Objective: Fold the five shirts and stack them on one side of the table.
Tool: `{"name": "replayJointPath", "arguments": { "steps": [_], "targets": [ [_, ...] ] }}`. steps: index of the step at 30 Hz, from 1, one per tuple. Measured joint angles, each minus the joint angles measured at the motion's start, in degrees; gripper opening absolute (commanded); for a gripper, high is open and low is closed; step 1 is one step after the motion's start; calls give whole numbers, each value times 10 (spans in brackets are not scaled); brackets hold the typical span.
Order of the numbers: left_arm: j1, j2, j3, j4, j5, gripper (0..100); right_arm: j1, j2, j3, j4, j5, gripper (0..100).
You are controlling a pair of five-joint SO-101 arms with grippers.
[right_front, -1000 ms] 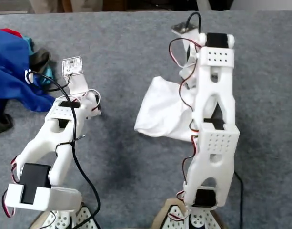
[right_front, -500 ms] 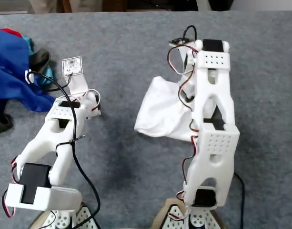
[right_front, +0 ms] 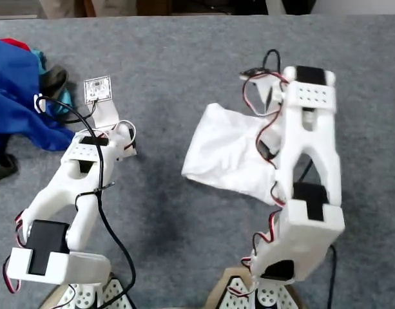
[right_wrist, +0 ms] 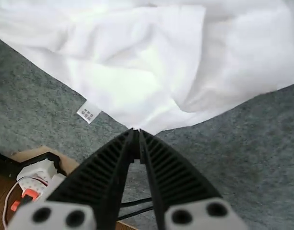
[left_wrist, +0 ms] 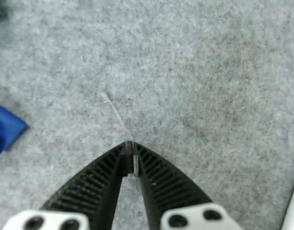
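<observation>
My right gripper point(right_wrist: 136, 130) is shut empty above the edge of the white shirt point(right_front: 226, 151) mid-table, which spreads left of that arm, while the left gripper point(left_wrist: 129, 146) is pinched empty, well apart, by the blue pile point(right_front: 17, 96).

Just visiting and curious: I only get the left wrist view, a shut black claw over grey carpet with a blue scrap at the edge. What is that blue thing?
Observer: Likely a corner of the blue garment heaped at the high view's left edge.
Visitor: Any other clothes?
Observer: A white shirt lies crumpled, partly under the right arm.
Visitor: Is that arm busy?
Observer: The right claw is shut, with its tips above the shirt's edge, holding nothing.
</observation>
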Motion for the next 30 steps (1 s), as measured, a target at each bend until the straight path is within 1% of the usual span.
{"name": "replayJointPath", "arguments": {
  "steps": [4, 8, 14, 18, 25, 30],
  "targets": [
    [0, 0, 0, 0, 0, 19, 0, -6, -27, -7, 0, 5],
    [0, 0, 0, 0, 0, 19, -1, 11, -115, -6, 0, 6],
    [0, 0, 0, 0, 0, 19, -17, 113, -290, 2, 0, 6],
    [0, 0, 0, 0, 0, 19, -33, 187, -368, 3, -15, 5],
    [0, 0, 0, 0, 0, 19, -54, 264, -392, 3, -18, 5],
    [0, 0, 0, 0, 0, 19, -54, 265, -343, 3, -18, 5]
  ]
}}
